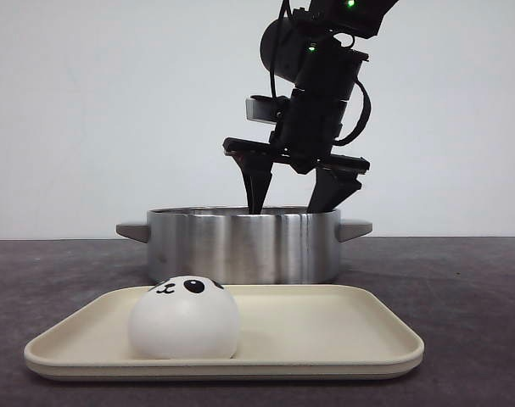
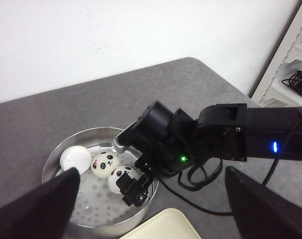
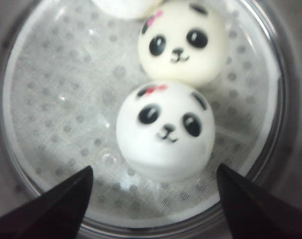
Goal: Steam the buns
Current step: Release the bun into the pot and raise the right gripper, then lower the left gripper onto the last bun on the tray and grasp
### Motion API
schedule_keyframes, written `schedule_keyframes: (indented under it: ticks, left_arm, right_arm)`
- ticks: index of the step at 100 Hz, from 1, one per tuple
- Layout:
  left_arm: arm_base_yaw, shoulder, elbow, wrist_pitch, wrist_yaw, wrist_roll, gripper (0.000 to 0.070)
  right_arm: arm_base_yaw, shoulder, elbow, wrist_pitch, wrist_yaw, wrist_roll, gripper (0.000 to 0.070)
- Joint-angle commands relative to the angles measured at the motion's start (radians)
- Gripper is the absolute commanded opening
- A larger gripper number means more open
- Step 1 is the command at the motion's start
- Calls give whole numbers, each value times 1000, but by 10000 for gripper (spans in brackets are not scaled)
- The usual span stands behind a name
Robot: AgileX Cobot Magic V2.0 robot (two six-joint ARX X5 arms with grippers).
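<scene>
Three panda-faced buns [image 2: 111, 172] sit on the perforated liner inside the steel pot [image 1: 240, 246], two of them face-up and touching or nearly so, a third plain-looking one [image 2: 75, 158] turned away near the pot wall; the nearest bun [image 3: 164, 128], marked with a small red bow, lies directly below the right gripper [image 1: 295, 191]. That gripper hangs over the pot with its fingers spread wide and nothing between them, the tips dipping just past the rim, one on either side of the bun but clear of it in the right wrist view. A fourth bun [image 1: 183, 316] waits alone on the cream tray [image 1: 342, 335] in front of the pot, near the tray's left end. The left gripper [image 2: 151, 209] looks down on the scene from above, its fingers wide apart and holding nothing. By the look of it, the loading stage is three-quarters done and the right arm is at the point of releasing or having just set down a bun. The next move, as I judge it, calls for lifting straight up out of the pot without nudging the bun, then reaching the tray for the last one and finding room on the liner's open side.
</scene>
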State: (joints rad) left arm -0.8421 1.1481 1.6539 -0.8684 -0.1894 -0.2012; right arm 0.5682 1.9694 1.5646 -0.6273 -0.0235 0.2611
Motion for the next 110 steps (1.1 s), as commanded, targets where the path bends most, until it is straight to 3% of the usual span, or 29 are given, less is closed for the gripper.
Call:
schedule_keyframes:
  ticks: [1, 11, 14, 19, 28, 29, 51, 96, 101, 110]
  left_arm:
    - [-11, 6, 21, -5, -6, 5, 543]
    - [-11, 9, 21, -36, -6, 2, 543]
    - [-11, 11, 20, -52, -6, 1, 543]
    - [-11, 16, 18, -80, -7, -2, 543]
    - [-11, 17, -17, -113, -6, -26, 543]
    - [-11, 17, -23, -114, -6, -30, 543]
    - [-40, 15, -220, -122, -5, -159, 544]
    - [-92, 35, -692, 158, 23, -513, 561]
    - [-84, 56, -707, 158, 51, -519, 584]
    - [-71, 110, -709, 156, 113, -515, 692]
  right_arm:
    - [2, 12, 22, -2, -3, -8, 513]
    - [-1, -5, 33, -27, -3, -10, 507]
    - [-1, -14, 40, -37, -3, -13, 470]
    - [-1, -36, 51, -56, -3, -19, 335]
    - [2, -99, 69, -72, -7, -37, 6]
    - [4, -108, 71, -72, -7, -38, 0]
    - [53, -385, 72, -32, -7, -36, 7]
    - [139, -842, 72, 18, -2, -37, 7]
    - [139, -867, 72, 13, -2, -37, 7]
    - [139, -896, 72, 12, -2, -36, 7]
